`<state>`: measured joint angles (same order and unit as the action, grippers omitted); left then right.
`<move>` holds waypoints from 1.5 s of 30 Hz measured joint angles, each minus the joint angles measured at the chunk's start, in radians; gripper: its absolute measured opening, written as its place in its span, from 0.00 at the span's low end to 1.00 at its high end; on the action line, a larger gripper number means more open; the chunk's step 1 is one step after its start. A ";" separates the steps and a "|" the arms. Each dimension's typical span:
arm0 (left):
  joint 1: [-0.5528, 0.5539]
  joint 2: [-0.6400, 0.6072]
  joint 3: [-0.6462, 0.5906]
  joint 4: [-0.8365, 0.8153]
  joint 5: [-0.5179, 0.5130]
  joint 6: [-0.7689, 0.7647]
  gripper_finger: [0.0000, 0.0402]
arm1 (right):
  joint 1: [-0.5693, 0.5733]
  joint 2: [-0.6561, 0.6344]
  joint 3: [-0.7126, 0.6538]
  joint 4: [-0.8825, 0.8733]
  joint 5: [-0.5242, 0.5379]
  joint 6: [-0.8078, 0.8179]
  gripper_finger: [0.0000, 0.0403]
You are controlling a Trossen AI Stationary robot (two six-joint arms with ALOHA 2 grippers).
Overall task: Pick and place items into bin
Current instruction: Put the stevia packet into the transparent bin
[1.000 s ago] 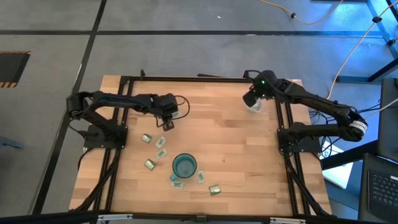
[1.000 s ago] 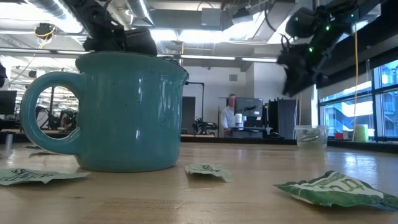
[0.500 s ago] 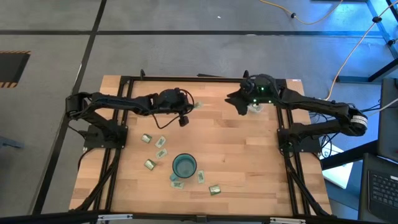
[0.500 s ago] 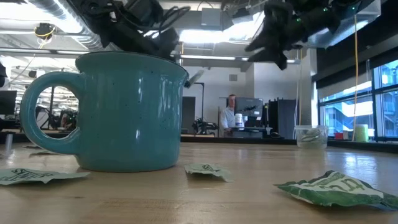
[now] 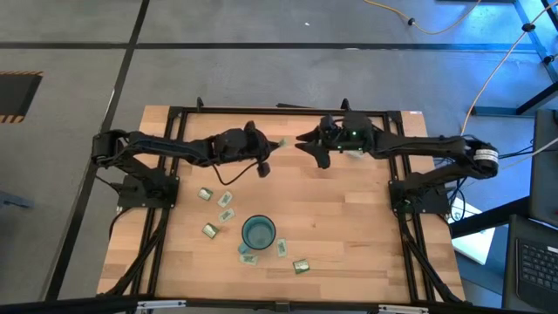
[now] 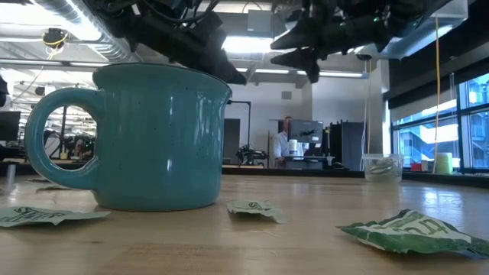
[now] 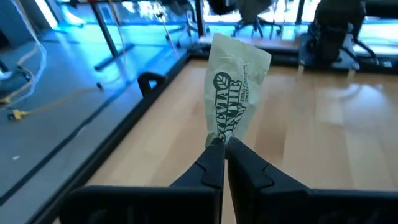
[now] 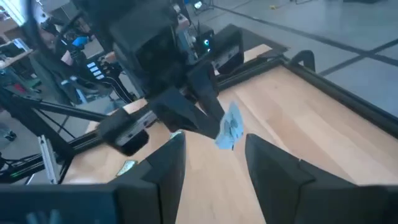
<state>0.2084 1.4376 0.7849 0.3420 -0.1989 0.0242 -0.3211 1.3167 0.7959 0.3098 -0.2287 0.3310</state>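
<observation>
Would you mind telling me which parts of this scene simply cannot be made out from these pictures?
- Small translucent whitish plastic cup: in the high view the right arm covers it; in the low view its contents are too small to tell.
- Inside of the teal-blue ceramic mug: its wall hides it in the low view.
- Light green packet pinched in the left gripper: its small print is blurred.
- Right gripper: finger bases cut off by the edge in its wrist view.

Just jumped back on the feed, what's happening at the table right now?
It looks like a handover in mid-air. The left gripper is shut on one green packet, held up over the far middle of the table. The right gripper, open, faces it. More packets lie around the teal mug; the plastic cup waits at the far right.
</observation>
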 joint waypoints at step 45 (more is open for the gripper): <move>-0.013 0.031 0.002 -0.041 -0.101 0.063 0.19 | -0.026 -0.003 -0.002 0.044 0.005 -0.109 0.00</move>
<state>0.1950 1.4681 0.7868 0.3013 -0.2999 0.0868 -0.3467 1.3138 0.7940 0.3538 -0.2234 0.2220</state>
